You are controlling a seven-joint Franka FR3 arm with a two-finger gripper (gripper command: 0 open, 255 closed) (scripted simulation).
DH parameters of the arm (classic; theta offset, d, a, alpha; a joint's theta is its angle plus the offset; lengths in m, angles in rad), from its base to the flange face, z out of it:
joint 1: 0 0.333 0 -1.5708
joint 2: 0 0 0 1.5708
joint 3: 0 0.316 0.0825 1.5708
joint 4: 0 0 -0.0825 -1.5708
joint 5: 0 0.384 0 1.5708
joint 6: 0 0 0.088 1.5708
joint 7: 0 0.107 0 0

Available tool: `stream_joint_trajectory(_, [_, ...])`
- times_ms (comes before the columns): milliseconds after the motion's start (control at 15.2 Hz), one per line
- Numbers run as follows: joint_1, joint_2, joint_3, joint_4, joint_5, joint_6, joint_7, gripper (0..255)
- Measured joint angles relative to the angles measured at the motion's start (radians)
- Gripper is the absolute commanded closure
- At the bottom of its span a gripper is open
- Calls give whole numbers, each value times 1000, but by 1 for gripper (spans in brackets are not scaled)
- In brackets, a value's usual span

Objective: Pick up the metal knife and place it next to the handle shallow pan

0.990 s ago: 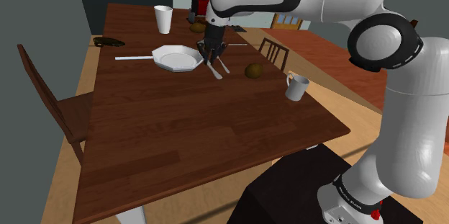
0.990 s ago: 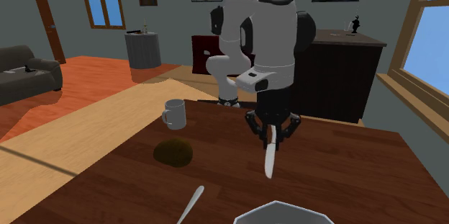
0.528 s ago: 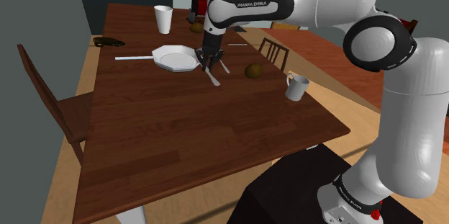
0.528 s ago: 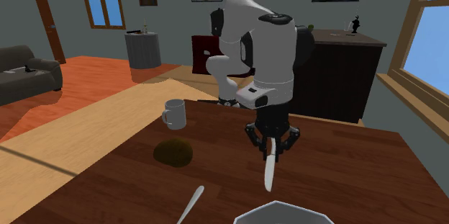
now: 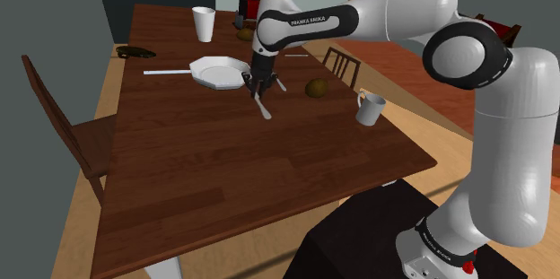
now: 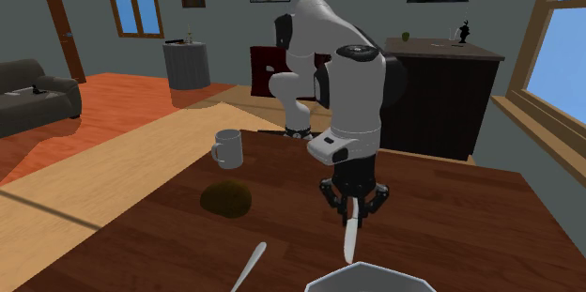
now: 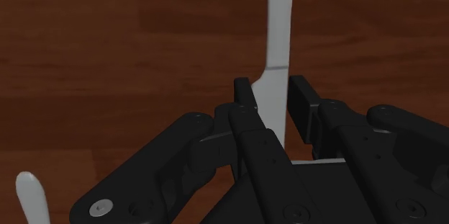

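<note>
Black two-finger gripper (image 5: 258,83) pointing down over the brown table (image 5: 224,170); its fingers (image 7: 245,94) are drawn nearly together and clasp a pale knife (image 5: 262,106) between them. The knife hangs slanted below the gripper, its free end low over the wood; whether it touches the table cannot be told. Nearest in the shoulder view, a white mug (image 5: 369,108) stands by the table's edge at that view's right. Farther in lies a brown rounded lump (image 5: 316,88), and a second pale utensil (image 5: 280,82) lies just beside the gripper on the same side. The white shallow pan (image 5: 220,73) sits just left of the gripper in that view, near the knife, its long handle (image 5: 168,72) pointing left. Farthest, a white cup (image 5: 204,24) stands upright.
</note>
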Motion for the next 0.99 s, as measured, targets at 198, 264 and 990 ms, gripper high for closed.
stream_joint_trajectory(198, [1, 11, 0, -21, -1, 35, 0, 255])
stream_joint_trajectory(264, [1, 14, -1, -23, -1, 43, -1, 255])
stream_joint_trajectory(990, [1, 23, 0, -31, -1, 54, -1, 0])
